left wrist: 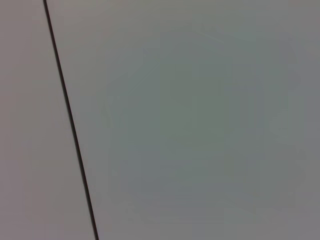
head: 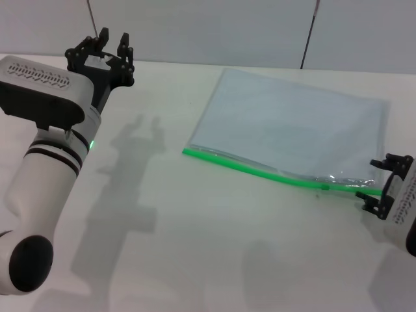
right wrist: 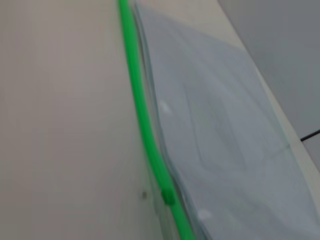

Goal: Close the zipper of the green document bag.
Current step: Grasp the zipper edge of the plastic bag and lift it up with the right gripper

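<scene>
The green document bag [head: 292,127] lies flat on the white table [head: 195,247], a translucent pale blue-grey pouch. Its bright green zipper [head: 260,170] runs along the near long edge. In the right wrist view the zipper [right wrist: 142,120] crosses the picture beside the bag [right wrist: 215,130], with the small slider [right wrist: 168,196] on the strip close to the camera. My right gripper [head: 380,184] sits at the zipper's right end, open, with the strip's tip between its fingers. My left gripper [head: 109,49] is raised at the far left, open and holding nothing, well away from the bag.
A grey wall [head: 195,26] rises behind the table's far edge, with thin dark seams [left wrist: 70,125]. The left arm's white forearm [head: 45,169] takes up the near left. Bare table surface stretches in front of the bag.
</scene>
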Motion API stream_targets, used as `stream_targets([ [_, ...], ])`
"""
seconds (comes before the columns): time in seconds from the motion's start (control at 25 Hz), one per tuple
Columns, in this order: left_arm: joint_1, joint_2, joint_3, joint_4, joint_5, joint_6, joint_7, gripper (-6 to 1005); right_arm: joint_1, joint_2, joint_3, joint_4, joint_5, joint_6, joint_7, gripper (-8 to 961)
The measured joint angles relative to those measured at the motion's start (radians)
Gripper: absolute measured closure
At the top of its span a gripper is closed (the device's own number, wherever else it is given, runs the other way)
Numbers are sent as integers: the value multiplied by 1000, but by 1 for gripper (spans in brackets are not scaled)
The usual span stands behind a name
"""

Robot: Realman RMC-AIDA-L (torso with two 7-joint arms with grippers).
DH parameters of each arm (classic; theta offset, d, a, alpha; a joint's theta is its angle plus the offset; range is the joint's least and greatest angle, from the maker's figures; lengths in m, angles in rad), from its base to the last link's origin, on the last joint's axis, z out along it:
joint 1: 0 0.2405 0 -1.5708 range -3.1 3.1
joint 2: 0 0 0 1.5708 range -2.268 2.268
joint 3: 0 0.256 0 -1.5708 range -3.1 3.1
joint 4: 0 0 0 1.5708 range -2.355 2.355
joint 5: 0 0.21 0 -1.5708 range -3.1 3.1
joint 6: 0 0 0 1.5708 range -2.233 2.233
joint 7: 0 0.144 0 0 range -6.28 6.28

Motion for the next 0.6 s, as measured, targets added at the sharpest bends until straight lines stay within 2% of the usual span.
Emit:
stream_targets([
  [0.6,11,-1,-3,4,0,-1,0,680,-14,10,-14,25,-146,69,21,327],
])
